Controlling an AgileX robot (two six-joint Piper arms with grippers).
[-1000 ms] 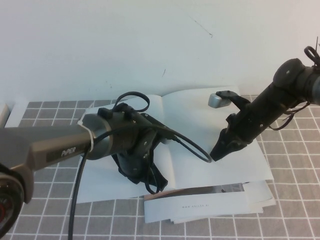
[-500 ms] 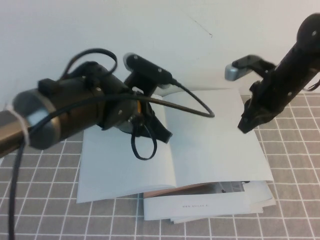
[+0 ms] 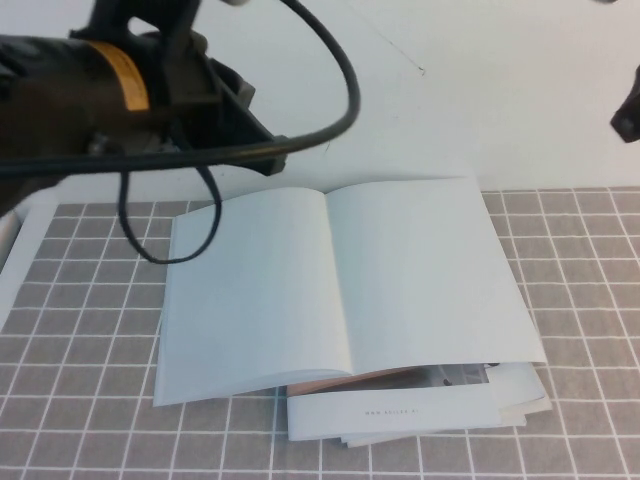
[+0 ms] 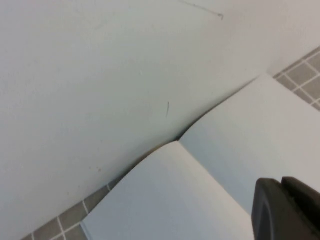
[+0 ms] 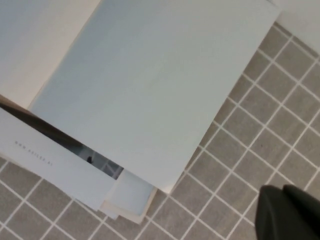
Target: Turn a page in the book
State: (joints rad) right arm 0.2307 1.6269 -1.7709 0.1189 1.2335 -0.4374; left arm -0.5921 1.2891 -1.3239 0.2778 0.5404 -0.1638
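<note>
The book [image 3: 345, 285] lies open and flat on the grey checked cloth. Both facing pages are blank white: the left page [image 3: 250, 290] and the right page [image 3: 425, 270]. No photo side shows on top. My left arm [image 3: 110, 90] is raised high over the table's back left, off the book. My left gripper [image 4: 282, 200] hangs shut and empty above the book's spine [image 4: 177, 142]. My right gripper [image 5: 285, 205] is shut and empty above the cloth beside the book's right page [image 5: 150, 85]; in the high view only a tip of it [image 3: 628, 112] shows at the right edge.
A smaller stack of white sheets [image 3: 400, 412] with a tiny line of print lies under the book's front edge, also in the right wrist view [image 5: 55, 165]. A white wall [image 3: 450, 90] rises right behind the book. Grey checked cloth [image 3: 90, 420] covers the table.
Both arms have lifted up and away from the book, the left toward the back left, the right out to the right edge. The book now lies uncovered, open on two blank pages.
</note>
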